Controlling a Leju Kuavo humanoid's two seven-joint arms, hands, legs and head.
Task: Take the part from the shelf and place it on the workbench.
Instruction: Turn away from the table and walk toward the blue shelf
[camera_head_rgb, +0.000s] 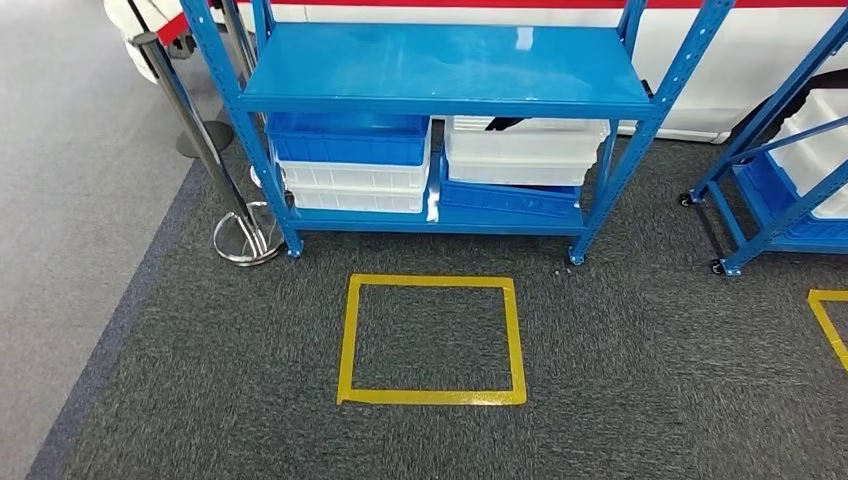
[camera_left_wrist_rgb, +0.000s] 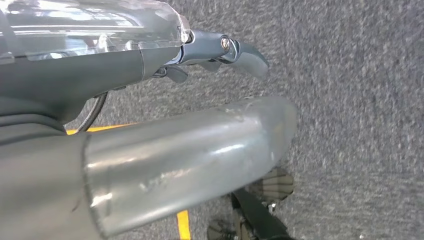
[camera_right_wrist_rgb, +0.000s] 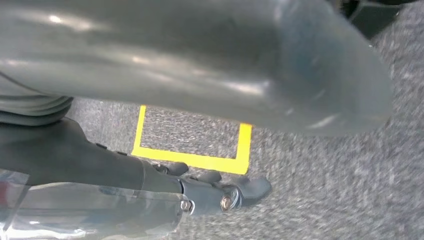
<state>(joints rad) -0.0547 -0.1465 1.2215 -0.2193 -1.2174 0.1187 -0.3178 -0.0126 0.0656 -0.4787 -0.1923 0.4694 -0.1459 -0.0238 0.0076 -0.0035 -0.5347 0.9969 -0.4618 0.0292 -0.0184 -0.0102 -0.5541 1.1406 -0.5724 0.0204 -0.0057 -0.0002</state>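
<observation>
Bins of smooth moulded plastic, blue (camera_head_rgb: 350, 138) and white (camera_head_rgb: 525, 150), sit stacked on the lower tier of the blue painted-steel shelf (camera_head_rgb: 445, 70) ahead of me; which holds the part I cannot tell, nor its long axis. Both my hands hang well apart from it, over coarse dark grey carpet (camera_head_rgb: 620, 360). My left hand (camera_left_wrist_rgb: 200, 55) and right hand (camera_right_wrist_rgb: 210, 187) hold nothing, fingers loosely extended. Glossy yellow tape forms a square (camera_head_rgb: 432, 338) before the shelf.
</observation>
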